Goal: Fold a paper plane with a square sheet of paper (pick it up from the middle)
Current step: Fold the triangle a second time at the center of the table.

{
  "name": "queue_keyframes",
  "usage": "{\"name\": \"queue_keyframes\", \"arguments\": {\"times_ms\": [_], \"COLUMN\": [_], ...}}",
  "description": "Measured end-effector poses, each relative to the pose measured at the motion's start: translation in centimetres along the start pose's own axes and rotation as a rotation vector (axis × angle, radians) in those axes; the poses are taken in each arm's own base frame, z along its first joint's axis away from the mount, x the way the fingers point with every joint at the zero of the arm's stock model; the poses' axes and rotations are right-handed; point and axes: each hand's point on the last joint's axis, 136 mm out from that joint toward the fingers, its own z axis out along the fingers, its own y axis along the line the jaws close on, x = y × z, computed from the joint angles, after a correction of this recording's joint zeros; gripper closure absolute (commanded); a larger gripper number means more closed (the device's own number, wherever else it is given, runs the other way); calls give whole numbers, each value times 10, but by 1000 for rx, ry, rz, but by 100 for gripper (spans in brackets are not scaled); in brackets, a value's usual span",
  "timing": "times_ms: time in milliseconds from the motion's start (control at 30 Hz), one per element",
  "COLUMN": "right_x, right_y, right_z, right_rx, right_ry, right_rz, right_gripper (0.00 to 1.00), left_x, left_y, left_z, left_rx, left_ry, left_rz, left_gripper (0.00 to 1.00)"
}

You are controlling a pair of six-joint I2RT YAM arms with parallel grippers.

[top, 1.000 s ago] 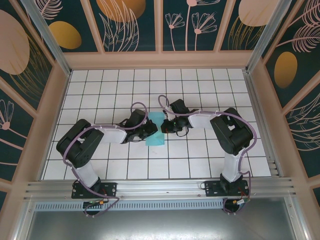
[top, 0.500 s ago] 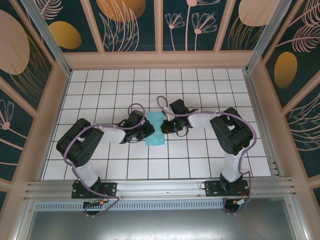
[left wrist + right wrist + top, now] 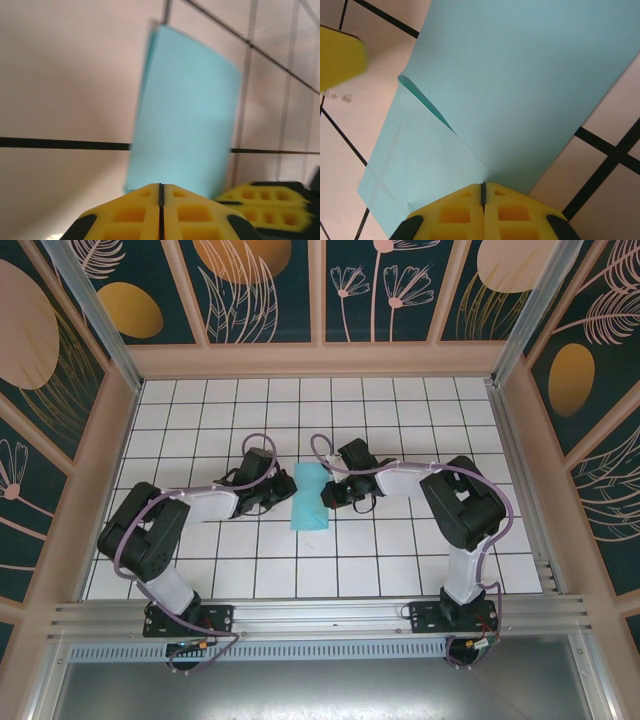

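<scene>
Paper (image 3: 308,498) folded, edge hidden under clenched right pincer (image 3: 483,186); left pincer (image 3: 161,186) slightly open alongside.

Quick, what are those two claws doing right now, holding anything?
Left gripper: jaws slightly open, nothing visibly between them.
Right gripper: jaws shut, tips at the blue paper; pinching it or not, cannot tell.

On the table (image 3: 400,410), the square sheet of paper (image 3: 309,497) lies between left gripper (image 3: 280,492) and right gripper (image 3: 328,496).
</scene>
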Motion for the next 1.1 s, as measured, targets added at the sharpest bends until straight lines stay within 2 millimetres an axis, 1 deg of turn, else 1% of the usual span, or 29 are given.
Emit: {"name": "queue_keyframes", "arguments": {"times_ms": [100, 233, 333, 433, 567, 667, 767, 867, 967, 1033, 1100], "right_x": [0, 0, 0, -1, -2, -4, -7, -15, -26, -27, -25], "right_y": [0, 0, 1, 1, 2, 0, 0, 7, 19, 27, 38], "right_z": [0, 0, 0, 0, -2, -4, -8, -18, -30, -35, -37], "right_rx": [0, 0, -1, -3, -4, 4, 7, 2, -23, -36, -46], "right_ry": [-1, 0, 0, -1, 2, 7, 7, -10, -38, -49, -49], "right_rz": [-5, -10, -13, -22, -36, -39, -33, 5, 70, 113, 152], "right_gripper": [100, 100, 100, 100, 100, 100, 96, 88, 87, 89, 96], "left_x": [-1, 12, 25, 32, 38, 40, 39, 39, 39, 38, 38], "left_y": [-19, -25, -20, -9, 2, 6, 7, 8, 9, 9, 9], "left_z": [-6, -2, 8, 18, 25, 27, 27, 27, 26, 26, 26], "left_rx": [70, 94, 80, 49, 18, 7, 4, 9, 15, 17, 19], "left_ry": [3, 44, 88, 115, 134, 140, 136, 125, 115, 110, 107], "left_rz": [29, 55, 60, 52, 42, 38, 38, 37, 36, 34, 30], "left_gripper": [89, 90, 90, 91, 93, 98, 100, 100, 100, 100, 100]}}
